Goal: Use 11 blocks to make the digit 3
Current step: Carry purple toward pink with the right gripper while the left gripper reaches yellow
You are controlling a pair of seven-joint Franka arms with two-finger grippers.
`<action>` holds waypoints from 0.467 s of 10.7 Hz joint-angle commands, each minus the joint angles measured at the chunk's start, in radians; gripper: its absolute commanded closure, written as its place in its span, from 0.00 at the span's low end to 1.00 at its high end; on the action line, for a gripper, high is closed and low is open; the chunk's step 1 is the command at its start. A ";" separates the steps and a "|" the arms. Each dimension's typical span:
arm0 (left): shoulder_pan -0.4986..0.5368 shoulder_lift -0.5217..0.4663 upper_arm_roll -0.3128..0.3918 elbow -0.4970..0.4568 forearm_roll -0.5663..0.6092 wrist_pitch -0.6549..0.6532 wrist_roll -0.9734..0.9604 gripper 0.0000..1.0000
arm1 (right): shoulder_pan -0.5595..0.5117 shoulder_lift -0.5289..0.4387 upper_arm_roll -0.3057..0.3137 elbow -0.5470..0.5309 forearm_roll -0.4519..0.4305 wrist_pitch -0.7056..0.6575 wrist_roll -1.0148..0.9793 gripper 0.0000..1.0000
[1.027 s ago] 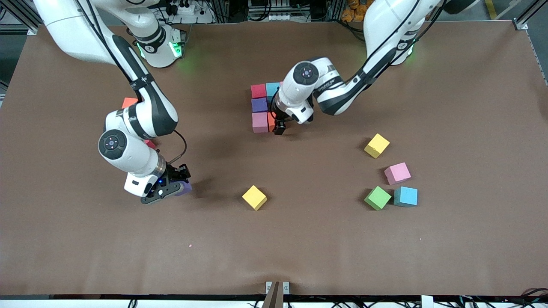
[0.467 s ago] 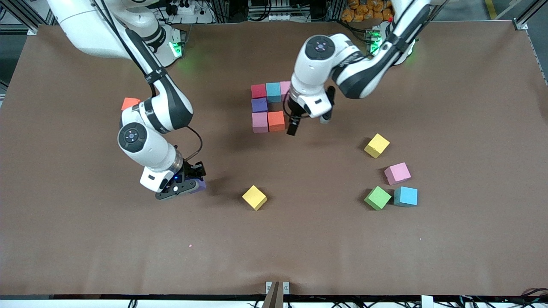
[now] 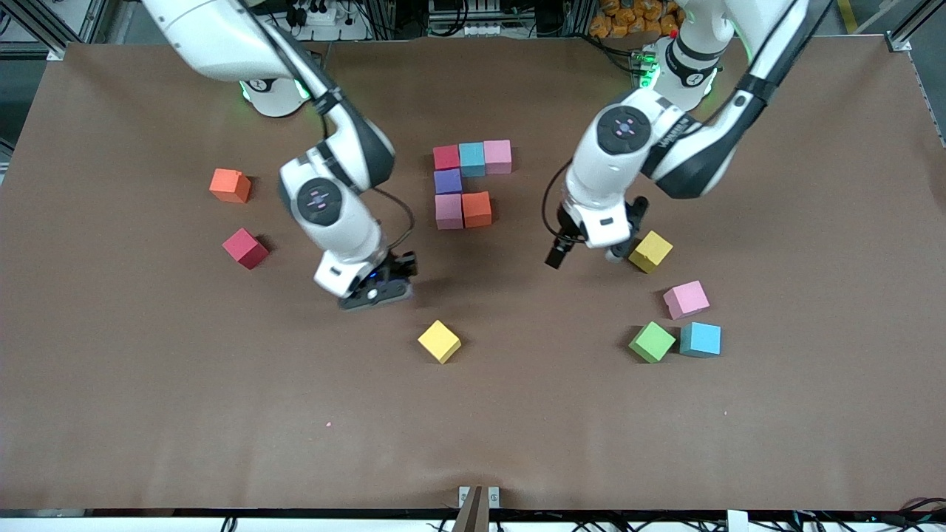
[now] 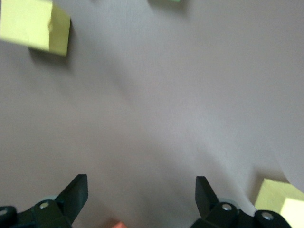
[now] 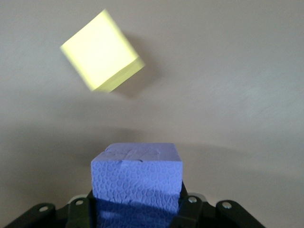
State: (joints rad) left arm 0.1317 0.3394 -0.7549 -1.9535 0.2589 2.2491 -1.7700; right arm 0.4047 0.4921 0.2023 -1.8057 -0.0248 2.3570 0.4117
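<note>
Six of fourteen blocks sit in the partial digit 3 [image 3: 465, 185] at upper centre of the frame: red, teal, pink, purple, pink, orange. The right gripper [image 3: 375, 290] is clamped on a purple block [image 5: 137, 183], barely visible from the front, over bare table. The left gripper [image 3: 584, 251], jaws apart and empty, hangs beside a yellow block [image 3: 650, 251]. Seven loose blocks remain; no containers.
</note>
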 commanded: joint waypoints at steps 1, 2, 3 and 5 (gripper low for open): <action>0.090 -0.025 -0.017 0.004 0.005 -0.109 0.117 0.00 | 0.097 0.026 -0.011 -0.007 -0.003 0.022 0.142 0.68; 0.120 -0.026 -0.017 -0.005 0.005 -0.155 0.194 0.00 | 0.118 0.060 -0.011 -0.010 -0.003 0.069 0.176 0.68; 0.147 -0.026 -0.017 -0.008 0.005 -0.181 0.290 0.00 | 0.156 0.094 -0.011 -0.014 -0.009 0.120 0.255 0.69; 0.219 -0.026 -0.018 -0.039 0.009 -0.190 0.378 0.00 | 0.187 0.123 -0.012 -0.012 -0.046 0.134 0.332 0.68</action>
State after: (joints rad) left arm 0.3002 0.3383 -0.7562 -1.9572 0.2589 2.0738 -1.4451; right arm 0.5803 0.5978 0.1992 -1.8268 -0.0381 2.4801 0.6903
